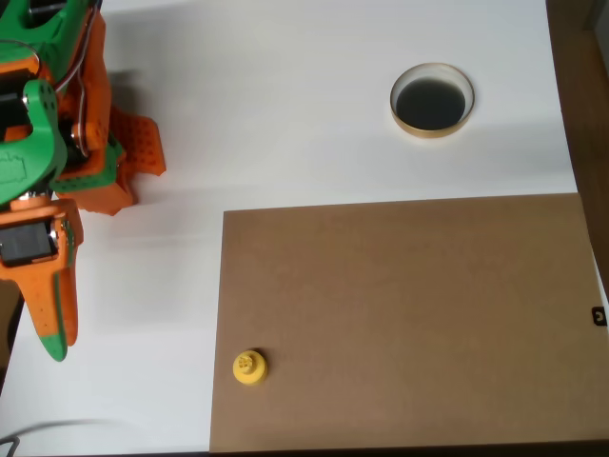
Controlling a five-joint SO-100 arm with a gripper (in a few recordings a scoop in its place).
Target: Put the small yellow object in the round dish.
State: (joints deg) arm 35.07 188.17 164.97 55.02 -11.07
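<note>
The small yellow object (249,367), a disc with a knob on top, stands on the brown board near its lower left corner. The round dish (432,100), with a tan rim and a dark inside, rests on the white table beyond the board's upper edge, toward the right. My orange and green gripper (55,345) points down the picture at the far left, over the white table. Its two fingers are partly open, with nothing between them. The yellow object is well to the right of the fingertips and slightly lower.
A large brown board (409,324) covers the lower right of the white table (285,114). The arm's orange base (105,152) fills the upper left corner. A dark wooden edge (585,95) runs down the right side.
</note>
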